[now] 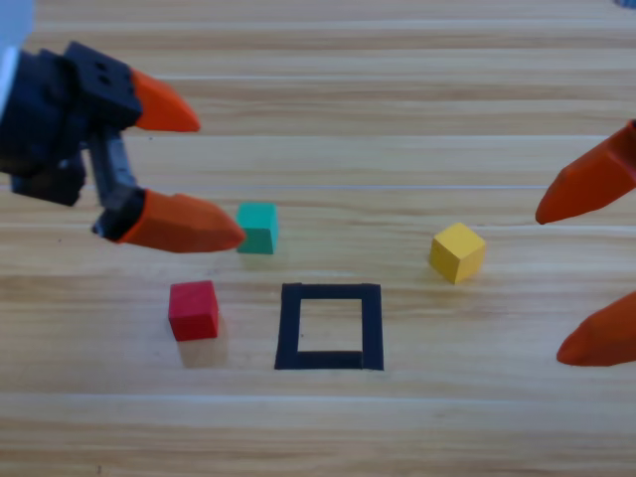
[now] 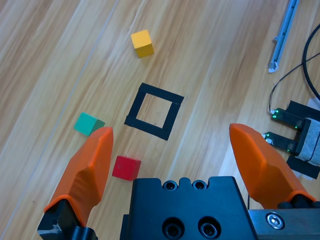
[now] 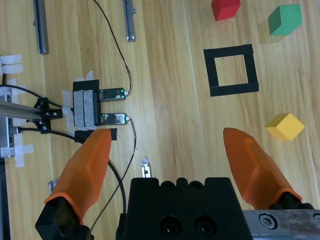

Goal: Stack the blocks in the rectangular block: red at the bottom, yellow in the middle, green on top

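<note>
Pale wooden desk (image 1: 397,119) carries everything. Left pincer (image 1: 214,174) hovers open, empty, its lower jaw tip just beside green (image 1: 257,228); red (image 1: 193,310) lies below it. Tape rectangle (image 1: 329,326) sits empty mid-desk, yellow (image 1: 457,252) to its upper right. Right pincer (image 1: 581,268) waits open at the right edge. No writing readable.

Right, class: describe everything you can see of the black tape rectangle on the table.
The tape rectangle is a flat, hollow outline of black tape stuck on the wooden table, close to square, with bare wood showing inside. Nothing sits in it or touches it. The red cube lies to its left, the green cube up and left, the yellow cube up and right, all apart from it.
</note>
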